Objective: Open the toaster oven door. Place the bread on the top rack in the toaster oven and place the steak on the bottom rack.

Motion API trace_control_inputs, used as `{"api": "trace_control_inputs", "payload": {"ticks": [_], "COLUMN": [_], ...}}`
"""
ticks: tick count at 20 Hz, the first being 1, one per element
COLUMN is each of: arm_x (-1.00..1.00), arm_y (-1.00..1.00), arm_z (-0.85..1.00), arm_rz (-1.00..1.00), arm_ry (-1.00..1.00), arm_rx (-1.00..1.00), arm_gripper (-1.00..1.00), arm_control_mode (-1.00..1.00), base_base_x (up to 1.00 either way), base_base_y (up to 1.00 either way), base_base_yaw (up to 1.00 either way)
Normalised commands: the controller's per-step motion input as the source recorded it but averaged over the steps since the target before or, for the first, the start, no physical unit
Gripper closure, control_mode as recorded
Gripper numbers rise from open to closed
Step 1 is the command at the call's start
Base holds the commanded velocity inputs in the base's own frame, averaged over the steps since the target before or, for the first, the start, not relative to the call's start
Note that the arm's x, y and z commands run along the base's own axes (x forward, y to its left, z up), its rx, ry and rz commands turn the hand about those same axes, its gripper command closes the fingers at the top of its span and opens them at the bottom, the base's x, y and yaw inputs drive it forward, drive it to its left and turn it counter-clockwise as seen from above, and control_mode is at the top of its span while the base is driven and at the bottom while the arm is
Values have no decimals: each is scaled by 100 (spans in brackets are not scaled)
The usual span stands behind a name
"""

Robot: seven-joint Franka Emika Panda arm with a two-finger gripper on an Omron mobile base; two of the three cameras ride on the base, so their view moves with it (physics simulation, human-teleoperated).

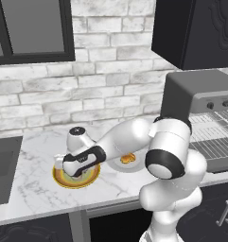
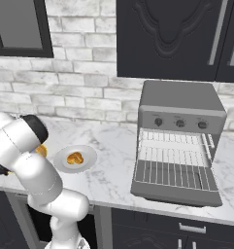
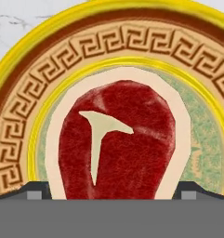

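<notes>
The arm reaches left and low over the desk (image 1: 35,184), its hand right above a yellow-rimmed plate (image 1: 58,178) near the front edge. Looking along the hand, the fingers (image 3: 111,193) are spread wide and released, one dark tip (image 3: 36,191) on each side of the steak (image 3: 115,142), which lies flat in the middle of that plate, red with a pale T-shaped fat mark. Whether the tips touch the meat I cannot tell.

Just to the right of that plate sits a white plate (image 2: 87,154) with the bread (image 2: 75,158) on it, a small golden lump at its centre. The yellow-rimmed plate also peeks out behind the arm's elbow.

Further right, toward the desk's right end and against the brick wall, stands the oven (image 2: 179,99). Its door (image 2: 174,192) is folded fully down, lying flat toward the front edge. Inside, the top rack (image 2: 173,141) and the bottom rack (image 2: 174,168) are both bare. Three knobs line the grey strip (image 2: 181,121) above the opening. A dark sink (image 1: 4,165) is set into the desk's left end.
</notes>
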Motion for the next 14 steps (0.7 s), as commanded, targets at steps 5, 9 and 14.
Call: {"api": "trace_control_inputs", "payload": {"ticks": [5,9,14], "arm_x": [10,8,4], "arm_y": [17,0,2], "arm_z": [-8,-10,-11], "arm_rz": [-4,-6,-6], "arm_ry": [1,8,9], "arm_rx": [-1,-3,-3], "arm_gripper": [-100,-100,100], "arm_control_mode": [-100,-100,-100], "base_base_x": [0,0,0], "base_base_y": [0,0,0], "base_base_yaw": [0,0,0]}}
